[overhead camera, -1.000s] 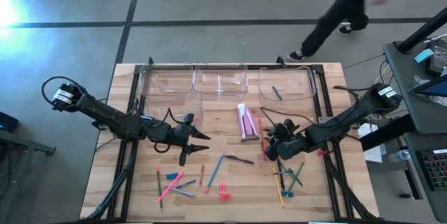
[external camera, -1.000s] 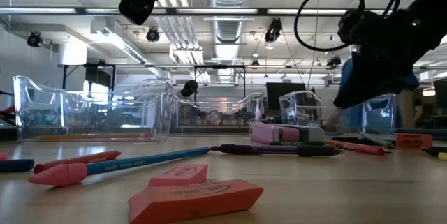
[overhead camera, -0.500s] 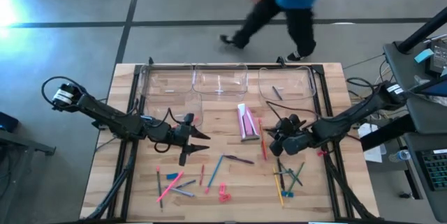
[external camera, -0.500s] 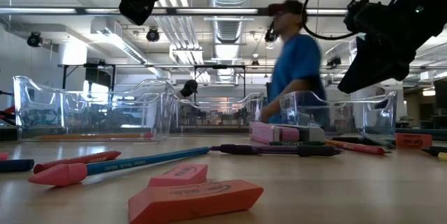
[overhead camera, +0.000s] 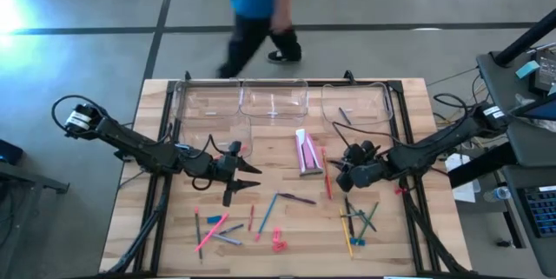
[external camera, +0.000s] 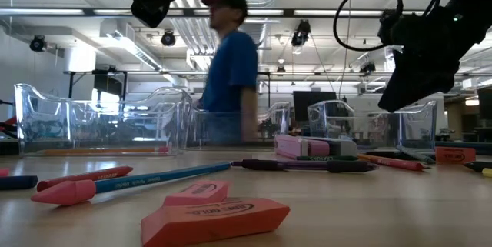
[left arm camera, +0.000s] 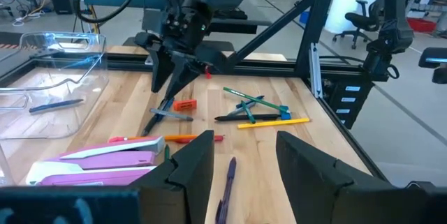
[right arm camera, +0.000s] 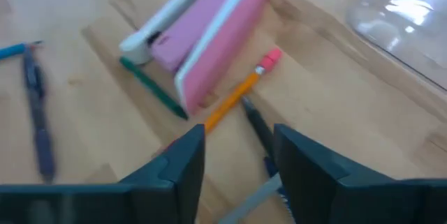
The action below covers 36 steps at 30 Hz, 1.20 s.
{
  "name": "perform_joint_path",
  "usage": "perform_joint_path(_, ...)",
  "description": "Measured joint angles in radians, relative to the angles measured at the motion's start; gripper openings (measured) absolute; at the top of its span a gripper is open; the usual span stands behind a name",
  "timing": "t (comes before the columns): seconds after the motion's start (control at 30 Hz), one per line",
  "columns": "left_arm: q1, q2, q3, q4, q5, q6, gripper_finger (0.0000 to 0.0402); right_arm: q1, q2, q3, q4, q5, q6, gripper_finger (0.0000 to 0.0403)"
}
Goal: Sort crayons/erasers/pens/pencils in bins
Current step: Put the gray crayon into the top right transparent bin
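Your right gripper (overhead camera: pixel 340 172) hangs right of the table's middle with its fingers spread and nothing between them; the left gripper (overhead camera: pixel 246 177) waits left of centre, also parted and empty. From above, the bins (overhead camera: pixel 274 102) line the table's far edge — one more sits just in front of the far-left one — and the pink case (overhead camera: pixel 304 151) lies near the middle, with loose pens and pencils strewn toward the near edge.

At table height, two erasers (external camera: pixel 215 218) lie on the near part of the table, well apart from the bins (external camera: pixel 100 124). A person (external camera: pixel 227 70) walks behind the table.

Your left wrist camera shows the right gripper (left arm camera: pixel 167 77) poised above a dark pen (left arm camera: pixel 162 112).

Your right wrist camera — blurred, so I hedge — looks down on an orange pencil (right arm camera: pixel 234 98) and a dark pen beside the pink case (right arm camera: pixel 213 32).

You appear to be lining up a pick: next you'd lower over one stick, centre it and close.
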Motion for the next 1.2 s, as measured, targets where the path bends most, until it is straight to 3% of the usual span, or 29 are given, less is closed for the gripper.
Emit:
perform_joint_path(0.23,0.0,0.0,0.0,0.0,0.0,0.0,0.0141,-0.071,0.0,0.013,-0.045,-0.011,0.067,0.021)
perform_joint_path(0.6,0.0,0.0,0.0,-0.001,0.0,0.0,0.0141,-0.119,0.0,0.012,-0.148,-0.095,0.194,0.0197)
perform_joint_path(1.2,0.0,0.0,0.0,-0.001,0.0,0.0,0.0141,-0.118,0.001,-0.083,-0.04,-0.086,0.233,0.0194)
